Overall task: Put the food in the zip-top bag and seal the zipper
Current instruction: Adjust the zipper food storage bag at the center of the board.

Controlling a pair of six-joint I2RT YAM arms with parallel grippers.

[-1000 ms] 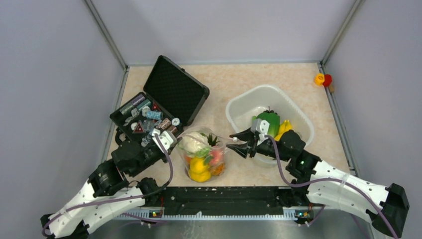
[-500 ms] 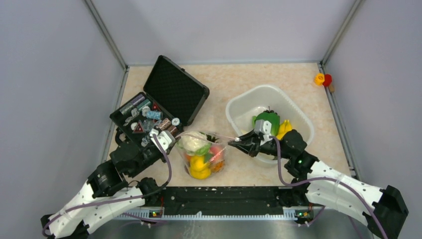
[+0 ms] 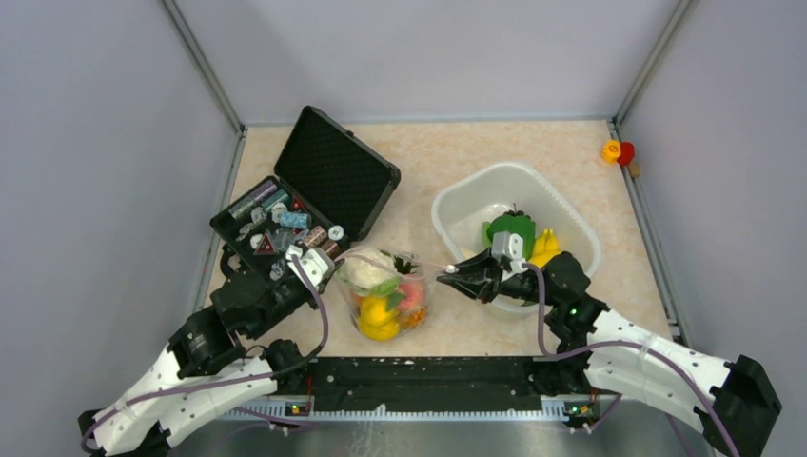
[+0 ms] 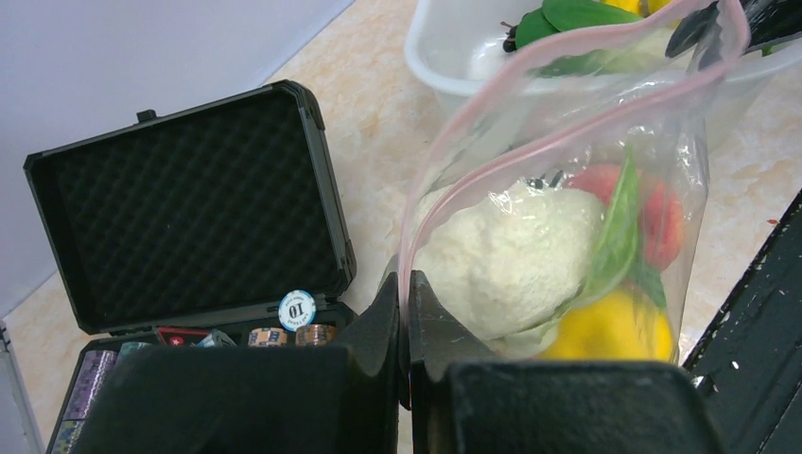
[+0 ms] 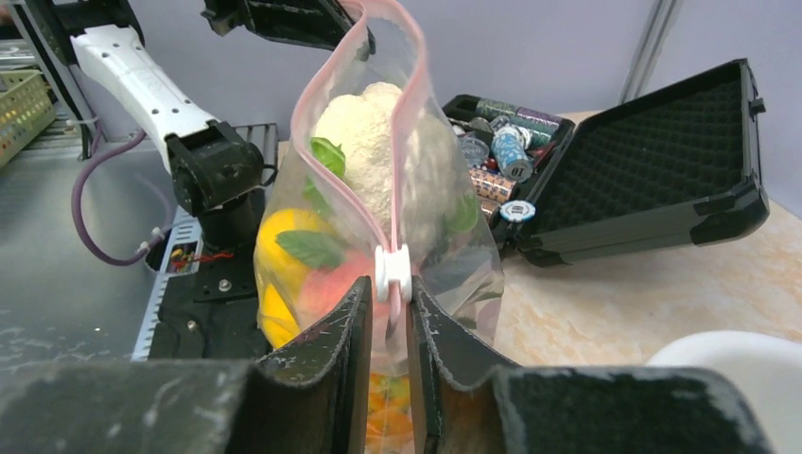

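The only writing that can be read is a "10" on a white-and-blue poker chip [image 4: 297, 309]. It lies in the open black case [image 3: 338, 171], just left of the left gripper's fingers in the wrist view. No label shows on the bag.

The zip-top bag [image 3: 385, 297] is thin, clear and crinkled. It hangs between the two grippers over the table [image 3: 447, 152], mouth up, its belly sagging below the fingertips. The food shows through the plastic — a white cauliflower [image 4: 511, 255] nearest the left fingers, a yellow mango [image 4: 615, 331] under it, and a red-pink peach [image 4: 662, 222] and a green leaf [image 4: 615, 227] farther out.

The zipper [image 4: 567, 132] is a narrow pink strip whose long axis runs from one gripper to the other. Its two sides bow apart in a loop between them, so the mouth is open along that stretch. The left gripper [image 4: 407, 298] is pinched tight on one end of the strip, with no gap between its fingers. The right gripper [image 5: 388, 293] is clamped on the other end, a finger on either side of a small white slider [image 5: 392, 272] — the white tub [image 3: 457, 205] sits just behind that gripper.
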